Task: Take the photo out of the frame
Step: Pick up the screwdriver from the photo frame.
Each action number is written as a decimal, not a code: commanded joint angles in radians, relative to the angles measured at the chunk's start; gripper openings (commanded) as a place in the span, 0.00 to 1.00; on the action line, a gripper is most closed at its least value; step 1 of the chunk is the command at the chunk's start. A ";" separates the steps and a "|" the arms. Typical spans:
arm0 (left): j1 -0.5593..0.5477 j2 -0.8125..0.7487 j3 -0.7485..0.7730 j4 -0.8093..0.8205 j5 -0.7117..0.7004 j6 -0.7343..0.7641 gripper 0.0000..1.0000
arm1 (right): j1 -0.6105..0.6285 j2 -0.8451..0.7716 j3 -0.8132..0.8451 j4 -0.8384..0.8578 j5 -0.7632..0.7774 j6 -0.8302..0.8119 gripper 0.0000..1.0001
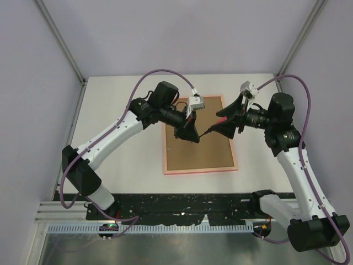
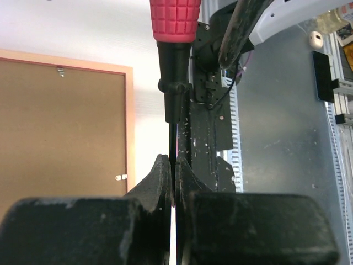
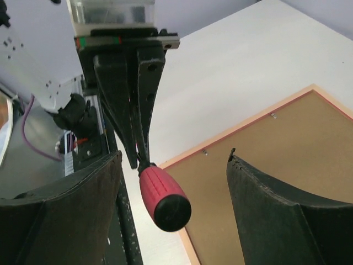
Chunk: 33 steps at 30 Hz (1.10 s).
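Top external: frame (image 1: 199, 171) beneath left gripper (image 1: 194, 137)

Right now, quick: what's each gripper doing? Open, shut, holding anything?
Left gripper: closed on the screwdriver, pinching its thin black shaft.
Right gripper: open, standing wide either side of the screwdriver's red handle, holding nothing.

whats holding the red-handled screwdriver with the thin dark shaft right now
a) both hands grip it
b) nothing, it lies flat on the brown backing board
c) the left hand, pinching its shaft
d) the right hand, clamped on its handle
c: the left wrist view shows the left hand shut on the thin dark shaft of the red-handled screwdriver, while the right hand stands open, its fingers clear of the handle on either side.
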 commanded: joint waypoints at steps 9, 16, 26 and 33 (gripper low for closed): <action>-0.006 -0.004 0.024 -0.101 0.101 0.065 0.00 | 0.029 -0.004 0.019 -0.214 -0.224 -0.352 0.77; -0.006 0.027 0.033 -0.095 0.107 0.053 0.00 | 0.102 0.017 -0.045 -0.101 -0.191 -0.293 0.74; -0.008 0.022 0.008 -0.061 0.116 0.027 0.00 | 0.158 0.060 -0.054 -0.030 -0.155 -0.254 0.55; -0.008 0.022 0.014 -0.064 0.101 0.030 0.00 | 0.170 0.080 -0.031 -0.086 -0.135 -0.302 0.27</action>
